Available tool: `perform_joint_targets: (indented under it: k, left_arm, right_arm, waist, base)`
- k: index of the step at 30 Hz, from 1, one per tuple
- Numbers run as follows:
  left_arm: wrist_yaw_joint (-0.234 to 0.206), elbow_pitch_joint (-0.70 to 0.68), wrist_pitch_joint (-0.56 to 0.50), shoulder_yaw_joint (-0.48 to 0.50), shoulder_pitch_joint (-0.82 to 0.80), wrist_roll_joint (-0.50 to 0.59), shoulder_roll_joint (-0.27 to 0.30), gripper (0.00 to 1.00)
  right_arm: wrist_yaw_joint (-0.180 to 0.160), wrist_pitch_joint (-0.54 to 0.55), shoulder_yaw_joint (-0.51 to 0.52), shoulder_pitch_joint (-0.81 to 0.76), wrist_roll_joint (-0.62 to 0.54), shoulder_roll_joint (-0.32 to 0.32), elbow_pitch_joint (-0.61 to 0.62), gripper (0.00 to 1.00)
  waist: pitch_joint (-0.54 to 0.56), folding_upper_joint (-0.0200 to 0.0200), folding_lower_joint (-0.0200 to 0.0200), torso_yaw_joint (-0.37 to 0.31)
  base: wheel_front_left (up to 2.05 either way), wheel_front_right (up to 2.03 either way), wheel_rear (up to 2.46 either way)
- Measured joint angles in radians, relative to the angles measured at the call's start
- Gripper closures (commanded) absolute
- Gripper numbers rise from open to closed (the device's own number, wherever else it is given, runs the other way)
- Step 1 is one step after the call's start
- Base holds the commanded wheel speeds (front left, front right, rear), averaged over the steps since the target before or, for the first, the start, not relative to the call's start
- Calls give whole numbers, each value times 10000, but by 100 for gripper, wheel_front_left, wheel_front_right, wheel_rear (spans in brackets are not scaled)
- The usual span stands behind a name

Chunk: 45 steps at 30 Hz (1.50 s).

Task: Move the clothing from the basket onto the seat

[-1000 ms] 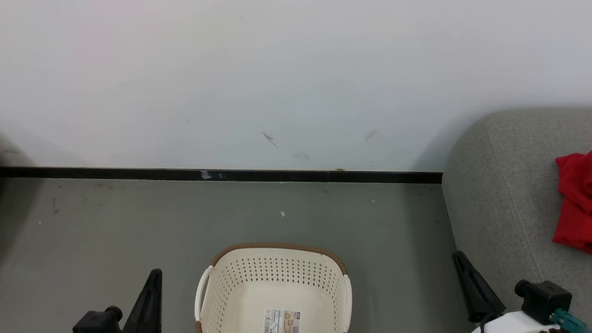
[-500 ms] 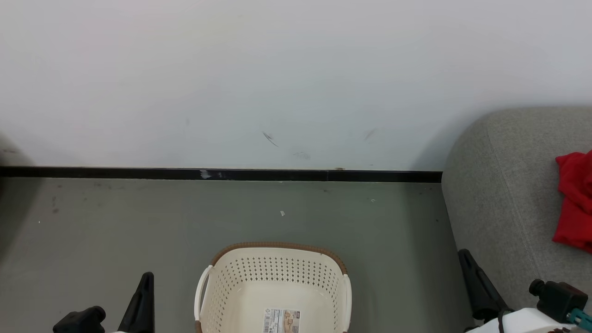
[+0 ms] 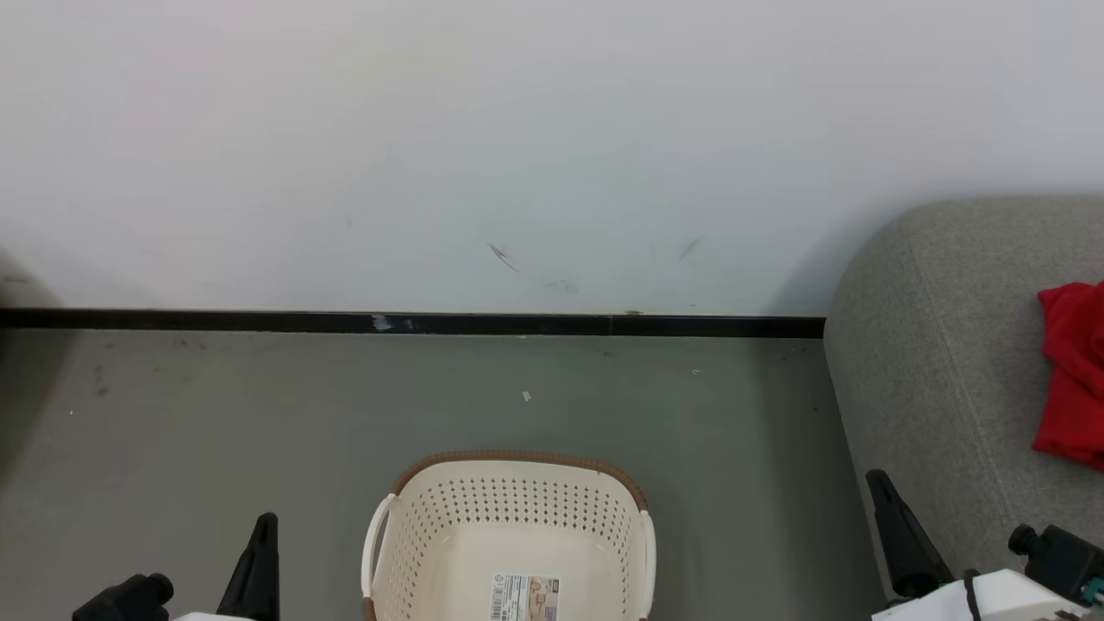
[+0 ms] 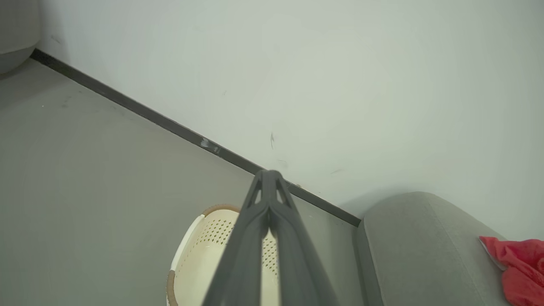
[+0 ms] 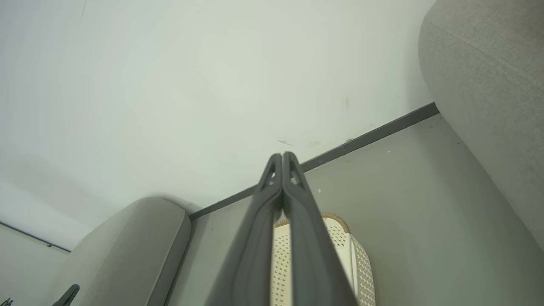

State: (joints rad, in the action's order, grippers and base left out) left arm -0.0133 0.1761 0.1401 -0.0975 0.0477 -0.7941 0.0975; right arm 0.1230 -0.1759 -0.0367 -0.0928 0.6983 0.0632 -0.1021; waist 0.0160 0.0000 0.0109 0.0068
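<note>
Clothing, bright red fabric (image 3: 1074,371), lies on grey upholstered sofa (image 3: 931,362); cream perforated basket (image 3: 517,509) looks empty; left gripper (image 4: 268,175), right gripper (image 5: 281,158) closed, holding nothing.

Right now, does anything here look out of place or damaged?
Little stands out: dark scuffs mark the wall above the skirting, and the red clothing lies crumpled on the sofa. The basket stands upright.

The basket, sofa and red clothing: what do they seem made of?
The basket looks like cream moulded plastic, with rows of punched holes; its brown rim has a woven look, perhaps plastic too. The sofa seems grey woven fabric, with fine texture and seams. The red clothing looks like soft cloth, since it folds and crumples.
</note>
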Motion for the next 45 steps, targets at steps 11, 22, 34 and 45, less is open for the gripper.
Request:
perform_joint_targets:
  k: [11,22,34,45]
  left_arm:
    - [240,86,-408,270,-119,-1310,-79,100]
    - [384,249,-788,545,-227,-2610,-188,100]
    - [658,443,-1225,846,-453,-4025,-301,100]
    - [878,625,-1613,1116,-630,-5311,-384,100]
  right_arm:
    - [0,362,155,189,1590,92,-169,100]
    - [0,637,238,386,3173,142,-462,100]
    - [0,1026,324,657,4893,201,-771,100]
    - [0,1354,470,921,6475,282,-1034,100]
  waist:
    - [73,0,64,-9]
    - [58,0,20,-19]
    - [-56,0,-76,-31]
    - [-129,0,-98,-43]
  base:
    - [0,0,0]
    - [0,0,0]
    - [0,0,0]
    - [0,0,0]
